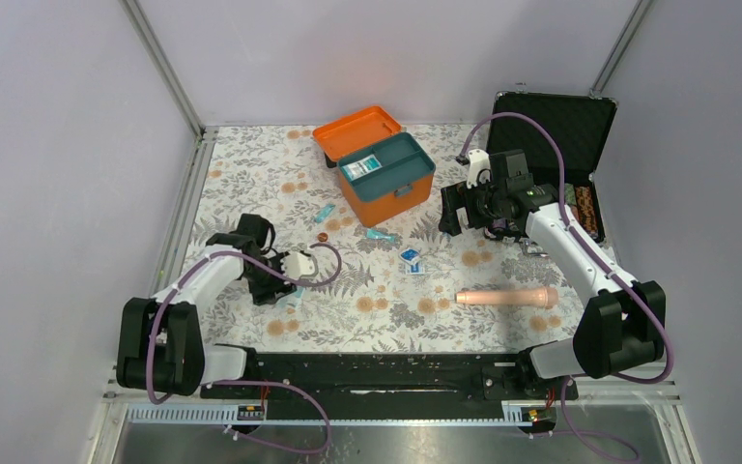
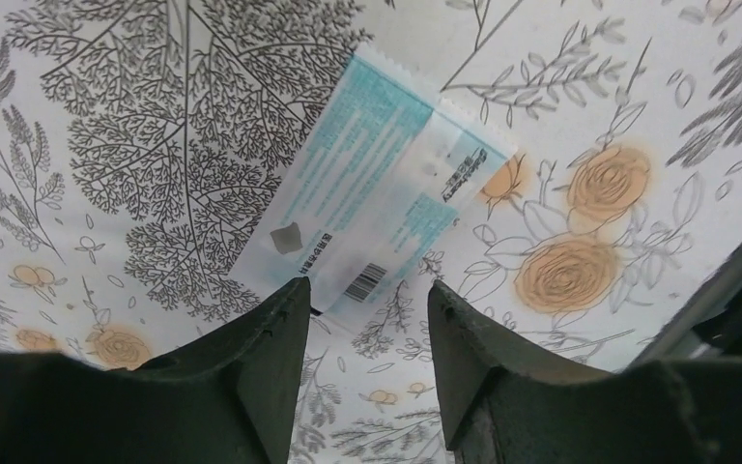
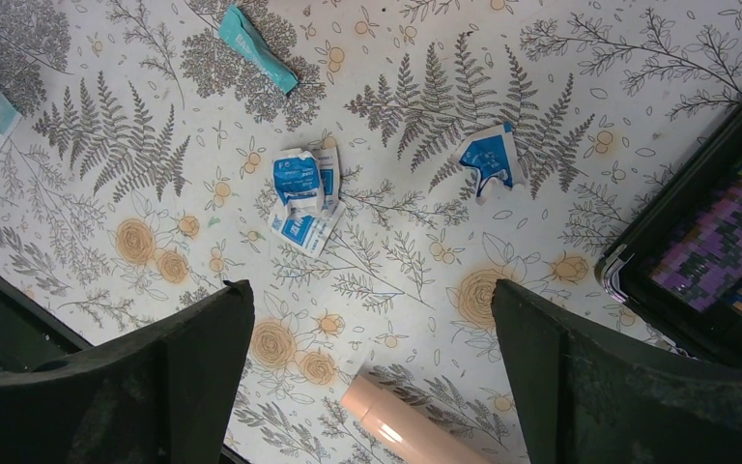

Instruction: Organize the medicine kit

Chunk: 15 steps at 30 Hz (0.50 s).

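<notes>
The medicine kit (image 1: 386, 205) stood open at the rear, one packet (image 1: 358, 167) in its tray (image 1: 404, 158).
The left gripper (image 2: 367, 288) hung part-open over a loose packet (image 2: 377, 193); right gripper (image 3: 372, 290) wide, empty; black case (image 1: 560, 126) contents mostly hidden.

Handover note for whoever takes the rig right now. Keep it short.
Left gripper: open, fingers apart over a white-teal packet lying flat on the cloth, not held.
Right gripper: open, empty, above the blue packets and a teal packet.
Box: lid open, one packet in the tray.
Done: that one packet.
Left: load the loose packets, then shut the lid.
</notes>
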Each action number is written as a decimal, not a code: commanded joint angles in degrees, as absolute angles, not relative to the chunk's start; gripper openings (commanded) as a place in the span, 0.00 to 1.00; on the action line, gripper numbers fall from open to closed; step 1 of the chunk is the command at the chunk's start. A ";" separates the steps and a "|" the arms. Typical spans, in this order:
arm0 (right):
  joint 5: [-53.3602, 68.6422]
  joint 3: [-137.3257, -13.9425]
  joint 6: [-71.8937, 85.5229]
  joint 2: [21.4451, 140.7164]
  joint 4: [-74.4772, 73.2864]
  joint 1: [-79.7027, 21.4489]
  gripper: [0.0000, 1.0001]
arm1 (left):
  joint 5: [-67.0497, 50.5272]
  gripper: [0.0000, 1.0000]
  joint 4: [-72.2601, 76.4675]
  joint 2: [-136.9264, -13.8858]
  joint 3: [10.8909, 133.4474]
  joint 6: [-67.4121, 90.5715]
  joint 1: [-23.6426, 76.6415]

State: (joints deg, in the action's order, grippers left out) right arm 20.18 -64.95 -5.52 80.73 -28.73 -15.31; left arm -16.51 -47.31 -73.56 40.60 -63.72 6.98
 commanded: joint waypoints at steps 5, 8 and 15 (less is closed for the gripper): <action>22.05 -66.09 -4.99 81.30 -27.17 -15.12 0.99 | -9.58 0.48 -40.82 -75.77 35.83 -79.42 6.94; 21.66 -65.96 -5.00 81.09 -26.96 -15.12 0.99 | -7.44 0.44 -36.93 -76.14 33.19 -79.94 6.93; 21.22 -64.53 -5.22 79.77 -27.04 -15.12 0.99 | -9.10 0.14 -37.96 -74.95 31.96 -80.81 6.86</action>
State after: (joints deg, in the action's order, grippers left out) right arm 20.64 -64.93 -5.50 81.06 -28.12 -15.31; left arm -9.10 -40.80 -72.71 34.57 -77.91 7.14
